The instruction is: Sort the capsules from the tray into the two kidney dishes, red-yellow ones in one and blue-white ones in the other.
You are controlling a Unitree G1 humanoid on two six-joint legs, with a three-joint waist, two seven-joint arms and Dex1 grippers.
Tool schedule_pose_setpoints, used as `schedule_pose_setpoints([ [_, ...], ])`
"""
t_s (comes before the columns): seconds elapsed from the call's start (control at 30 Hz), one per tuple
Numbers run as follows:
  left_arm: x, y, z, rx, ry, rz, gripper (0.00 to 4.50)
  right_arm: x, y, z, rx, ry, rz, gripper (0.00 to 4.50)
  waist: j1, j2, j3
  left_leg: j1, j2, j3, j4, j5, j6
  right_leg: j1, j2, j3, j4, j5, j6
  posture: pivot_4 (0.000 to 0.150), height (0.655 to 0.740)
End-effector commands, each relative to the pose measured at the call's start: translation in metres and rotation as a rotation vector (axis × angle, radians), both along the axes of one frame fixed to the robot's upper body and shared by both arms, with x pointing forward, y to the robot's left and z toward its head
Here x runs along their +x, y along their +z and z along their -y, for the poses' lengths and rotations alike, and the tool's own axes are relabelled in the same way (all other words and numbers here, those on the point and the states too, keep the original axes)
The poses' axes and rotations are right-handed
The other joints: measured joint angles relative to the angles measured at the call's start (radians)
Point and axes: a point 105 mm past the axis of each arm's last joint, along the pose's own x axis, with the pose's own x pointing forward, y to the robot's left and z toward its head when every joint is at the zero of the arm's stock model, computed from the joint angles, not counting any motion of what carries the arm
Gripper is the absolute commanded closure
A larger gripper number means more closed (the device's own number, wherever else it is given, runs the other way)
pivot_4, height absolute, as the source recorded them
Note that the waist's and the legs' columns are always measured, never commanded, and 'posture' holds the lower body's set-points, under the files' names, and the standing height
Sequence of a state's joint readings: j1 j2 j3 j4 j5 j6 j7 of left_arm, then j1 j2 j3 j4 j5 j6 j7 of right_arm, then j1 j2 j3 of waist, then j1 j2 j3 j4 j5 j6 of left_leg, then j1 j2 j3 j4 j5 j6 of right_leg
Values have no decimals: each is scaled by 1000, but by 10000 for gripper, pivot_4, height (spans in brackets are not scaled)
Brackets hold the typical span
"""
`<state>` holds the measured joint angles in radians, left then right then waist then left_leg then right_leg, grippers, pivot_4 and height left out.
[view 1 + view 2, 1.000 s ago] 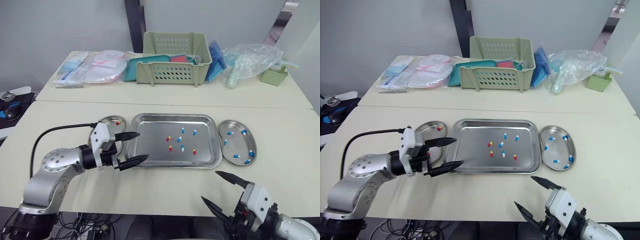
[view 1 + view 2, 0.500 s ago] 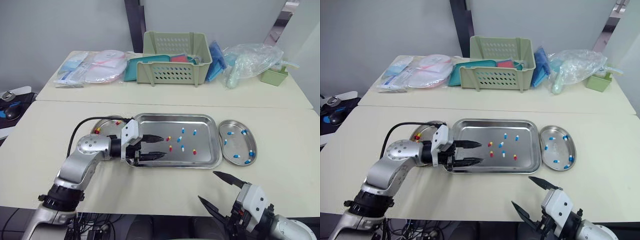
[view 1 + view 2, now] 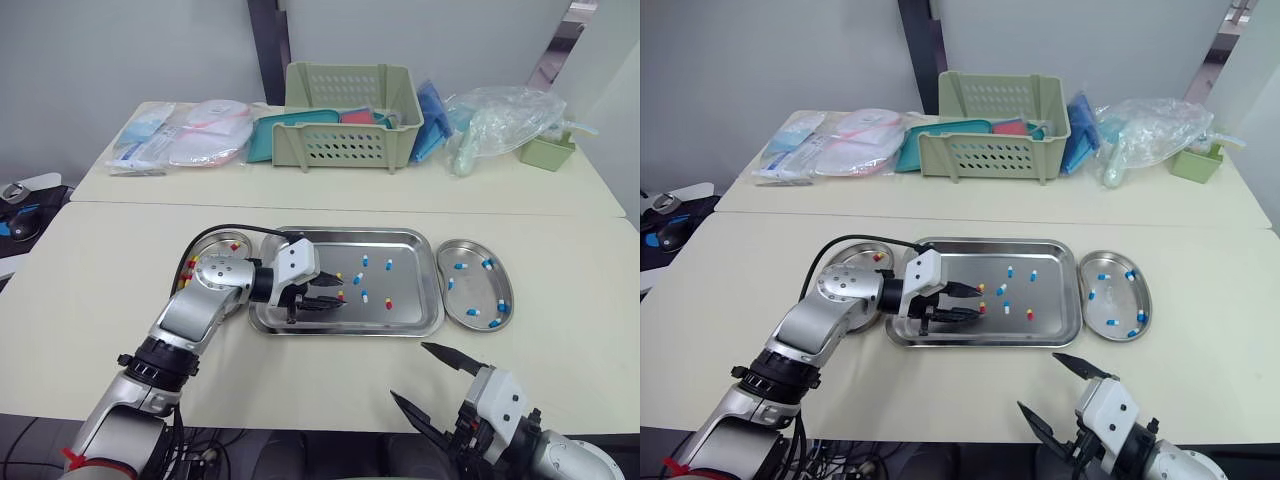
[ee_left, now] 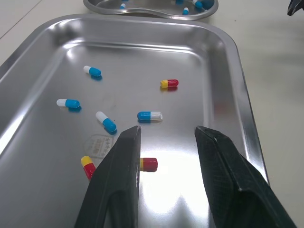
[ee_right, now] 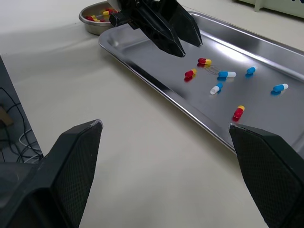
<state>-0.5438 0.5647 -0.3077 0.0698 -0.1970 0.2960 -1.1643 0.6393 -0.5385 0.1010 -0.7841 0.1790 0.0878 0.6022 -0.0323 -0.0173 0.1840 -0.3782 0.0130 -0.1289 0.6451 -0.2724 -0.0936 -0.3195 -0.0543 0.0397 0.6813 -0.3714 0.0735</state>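
The left gripper (image 4: 168, 129) hangs low over the left half of the steel tray (image 3: 345, 233), fingers parted and holding nothing. 1 red-yellow capsule (image 4: 148, 164) lies on the tray floor inside the gap, close against 1 finger, with its yellow end tucked behind that finger. Its long axis runs from finger to finger, so a squeeze would, I judge, press it end-on, and it may skid on the slick steel.

A 2nd red-yellow capsule (image 4: 88, 167) lies just outside that same finger, toward the tray's far rim. A blue-white capsule (image 4: 149, 115) sits just ahead of the tips. The floor between the other finger and the near rim is bare.

The left kidney dish (image 3: 210, 242), which holds red-yellow capsules, sits just beside the tray's left rim, so the carry is short. The right kidney dish (image 3: 475, 290), with blue-white ones, sits by the right rim.

The right gripper (image 3: 410, 372) is spread wide and empty at the front edge of the table (image 3: 100, 270), well apart from the tray. The left arm is plainly the nearer.
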Motion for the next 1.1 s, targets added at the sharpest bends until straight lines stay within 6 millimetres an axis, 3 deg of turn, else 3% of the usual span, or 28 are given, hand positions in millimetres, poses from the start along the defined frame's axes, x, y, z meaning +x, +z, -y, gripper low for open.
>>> schedule_pose_setpoints([
  [0.03, 6, 0, 2, 21, 9, 28, 26937, -2, 14, -6, 23, 10, 44, 0, 0, 0, 0, 0, 0, 0, 0, 0, 0, 0, 0, 0, 0, 0, 0, 1500, 7400],
  [0.53, 9, -15, 12, 52, 21, 8, 26937, -1, 19, -8, 26, 4, 37, 0, 1, 0, 0, 0, 0, -1, 0, 0, 0, 0, 0, 0, 0, 0, 0, 1500, 7400],
  [1.03, 8, -36, 7, 99, 38, -23, 26937, -1, 23, -8, 23, 0, 33, 0, 1, 0, 0, 0, 0, -1, 0, 0, 0, 0, 0, -1, 0, 0, 0, 1500, 7400],
  [1.1, 6, -39, 7, 104, 35, -24, 30501, -1, 23, -8, 23, 0, 33, 0, 1, 0, -1, 0, 0, -1, 0, 0, 0, 0, 0, -1, 0, 0, 0, 1500, 7400],
])
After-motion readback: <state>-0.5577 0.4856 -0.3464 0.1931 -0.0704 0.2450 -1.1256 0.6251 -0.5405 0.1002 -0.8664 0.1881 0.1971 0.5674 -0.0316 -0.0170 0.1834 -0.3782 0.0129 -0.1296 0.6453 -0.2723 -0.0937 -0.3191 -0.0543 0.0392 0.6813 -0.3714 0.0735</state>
